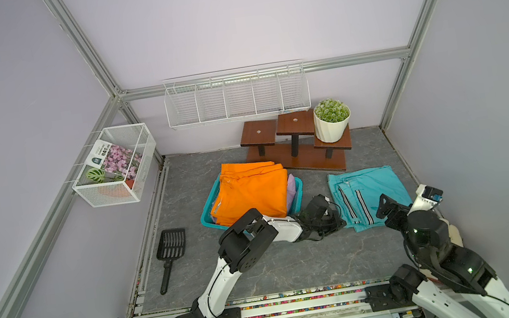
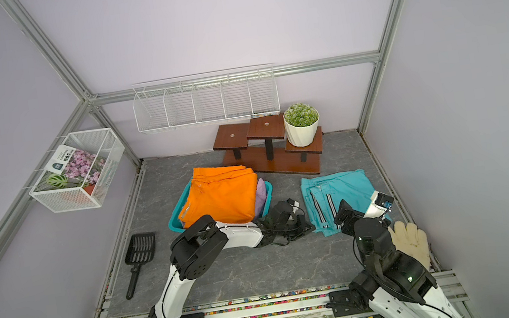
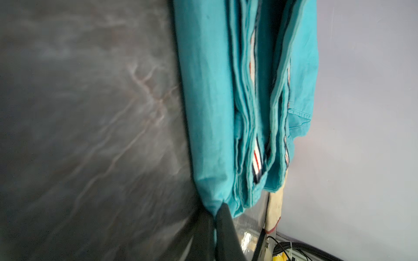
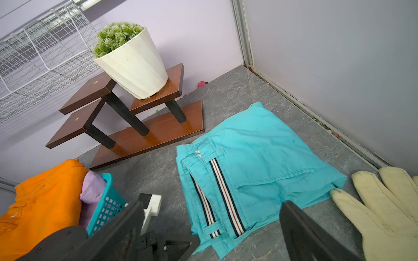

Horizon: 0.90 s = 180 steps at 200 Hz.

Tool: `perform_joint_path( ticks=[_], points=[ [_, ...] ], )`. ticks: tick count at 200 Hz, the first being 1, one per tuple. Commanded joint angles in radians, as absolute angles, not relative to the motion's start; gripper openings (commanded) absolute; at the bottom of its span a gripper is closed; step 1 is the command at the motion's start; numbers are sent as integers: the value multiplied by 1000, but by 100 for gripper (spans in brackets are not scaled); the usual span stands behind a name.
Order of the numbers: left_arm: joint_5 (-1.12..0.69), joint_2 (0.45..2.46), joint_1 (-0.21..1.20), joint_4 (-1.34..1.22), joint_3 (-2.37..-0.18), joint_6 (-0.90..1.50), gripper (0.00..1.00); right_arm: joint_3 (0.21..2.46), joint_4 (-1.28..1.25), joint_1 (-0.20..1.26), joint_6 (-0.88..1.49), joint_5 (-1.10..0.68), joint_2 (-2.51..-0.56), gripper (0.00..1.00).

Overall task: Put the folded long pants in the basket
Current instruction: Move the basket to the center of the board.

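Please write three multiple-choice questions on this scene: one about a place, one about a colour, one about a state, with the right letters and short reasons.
1. Where do the turquoise pants lie? A on the floor beside the basket; B inside the basket; C on the wooden stand.
2. What colour are the topmost pants in the basket? A tan; B turquoise; C orange.
3. The left gripper is: A open; B shut on the scoop; C shut on the turquoise pants.
Answers: A, flat on the floor; C, orange pants top the pile; C, its fingers pinch a corner.

Orange pants (image 1: 251, 194) atop turquoise basket (image 4: 107, 204); striped turquoise pants (image 1: 369, 191) flat on floor beside.
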<state>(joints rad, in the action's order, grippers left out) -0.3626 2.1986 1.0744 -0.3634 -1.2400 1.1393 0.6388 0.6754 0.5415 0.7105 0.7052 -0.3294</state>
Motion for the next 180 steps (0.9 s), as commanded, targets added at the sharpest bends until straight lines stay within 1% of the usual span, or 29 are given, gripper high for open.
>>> perform_joint_path(
  ticks=[1, 17, 30, 48, 60, 87, 108, 132, 167, 180],
  points=[
    [-274, 2105, 1066, -365, -1129, 1174, 0, 627, 659, 534, 712, 681, -391, 98],
    [-193, 2040, 1054, -279, -1103, 1138, 0, 622, 633, 517, 708, 642, -457, 98],
    [-177, 2024, 1037, -174, -1128, 1112, 0, 618, 598, 476, 697, 560, -522, 98],
    [-168, 2020, 1011, -88, -1143, 1105, 0, 618, 565, 366, 692, 400, -606, 98],
    [-157, 2026, 990, -40, -1160, 1100, 0, 608, 546, 286, 690, 323, -631, 98],
    [-123, 2050, 929, 163, -1267, 1043, 0, 579, 518, 125, 686, 236, -650, 98],
    [-26, 2024, 917, 281, -1321, 1012, 0, 562, 495, 31, 696, 186, -708, 98],
    [18, 1996, 917, 341, -1341, 998, 0, 548, 488, 15, 716, 254, -776, 98],
    [-28, 2100, 916, 410, -1441, 970, 0, 520, 424, 14, 740, 213, -881, 98],
    [-39, 2118, 917, 401, -1447, 983, 0, 514, 402, 9, 759, 206, -932, 98]
  ],
)
